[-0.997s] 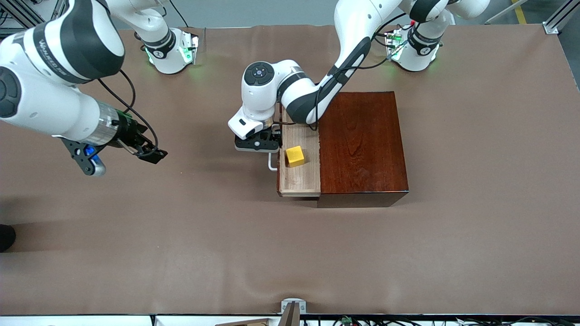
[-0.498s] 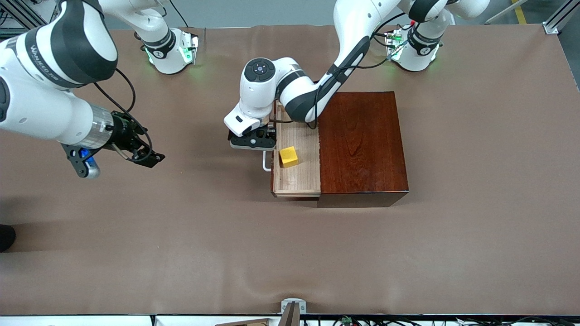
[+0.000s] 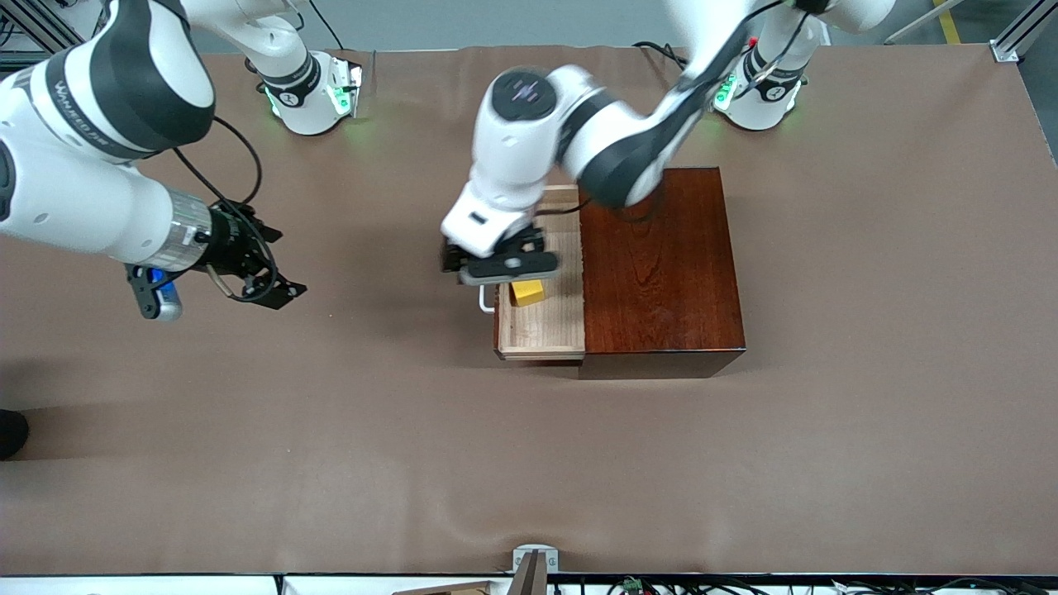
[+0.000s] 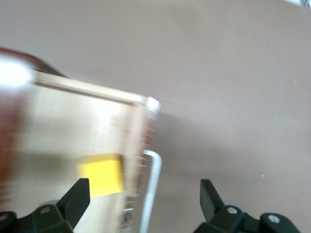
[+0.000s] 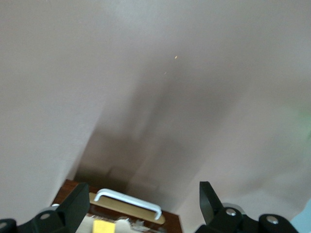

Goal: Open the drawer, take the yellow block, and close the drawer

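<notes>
Wooden box (image 3: 661,264) seated mid-table; drawer (image 3: 541,326) pulled out toward right arm's end, so opening judged done. Handle (image 3: 486,304) released. Left gripper (image 3: 500,266) positioned over drawer, fingers spread, nothing held. Right gripper (image 3: 269,289) parked over bare table, fingers apart, arm waiting. Yellow block (image 3: 527,292) seen inside drawer, ungrasped. Pickup and closing judged left.

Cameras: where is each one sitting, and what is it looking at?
Front view: high across the table, facing both arms; left gripper open over the pulled-out drawer, right gripper open, waiting over bare table toward the right arm's end.
Left wrist view: looks down past its fingertips at the yellow block in the drawer.
Right wrist view: looks toward the drawer's white handle, its own fingertips showing.
All three show the block and handle.
</notes>
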`<state>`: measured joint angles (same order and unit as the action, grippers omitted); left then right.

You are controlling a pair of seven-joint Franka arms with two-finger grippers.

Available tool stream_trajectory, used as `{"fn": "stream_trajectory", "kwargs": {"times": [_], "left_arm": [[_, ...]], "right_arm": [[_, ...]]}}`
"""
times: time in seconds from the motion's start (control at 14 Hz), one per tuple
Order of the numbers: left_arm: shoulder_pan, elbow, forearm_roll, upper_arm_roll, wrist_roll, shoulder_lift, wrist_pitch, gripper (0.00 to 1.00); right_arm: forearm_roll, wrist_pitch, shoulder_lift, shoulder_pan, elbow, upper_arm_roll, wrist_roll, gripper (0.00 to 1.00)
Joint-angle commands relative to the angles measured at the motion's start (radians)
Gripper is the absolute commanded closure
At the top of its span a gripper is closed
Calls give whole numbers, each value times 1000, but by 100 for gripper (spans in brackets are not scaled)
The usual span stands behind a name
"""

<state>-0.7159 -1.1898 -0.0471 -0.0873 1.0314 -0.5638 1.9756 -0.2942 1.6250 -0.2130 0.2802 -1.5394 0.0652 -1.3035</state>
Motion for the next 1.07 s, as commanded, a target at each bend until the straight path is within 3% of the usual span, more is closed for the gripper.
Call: {"fn": "stream_trajectory", "kwargs": {"times": [0.0, 0.21, 0.5, 0.78, 1.0], "left_arm": [[122, -83, 15, -6, -162, 160, -194, 0], [289, -126, 15, -6, -437, 276, -358, 0], [517, -338, 20, -12, -727, 490, -366, 0], [614, -448, 21, -12, -814, 583, -366, 0], [647, -473, 68, -12, -872, 593, -359, 0]], "right_arm": [[-13, 30, -20, 65, 15, -1, -129, 0], [-10, 39, -71, 128, 71, -1, -239, 0], [-7, 59, -150, 214, 151, -1, -405, 0], [3, 124, -189, 289, 159, 1, -511, 0], [27, 153, -209, 326, 166, 1, -568, 0]]}}
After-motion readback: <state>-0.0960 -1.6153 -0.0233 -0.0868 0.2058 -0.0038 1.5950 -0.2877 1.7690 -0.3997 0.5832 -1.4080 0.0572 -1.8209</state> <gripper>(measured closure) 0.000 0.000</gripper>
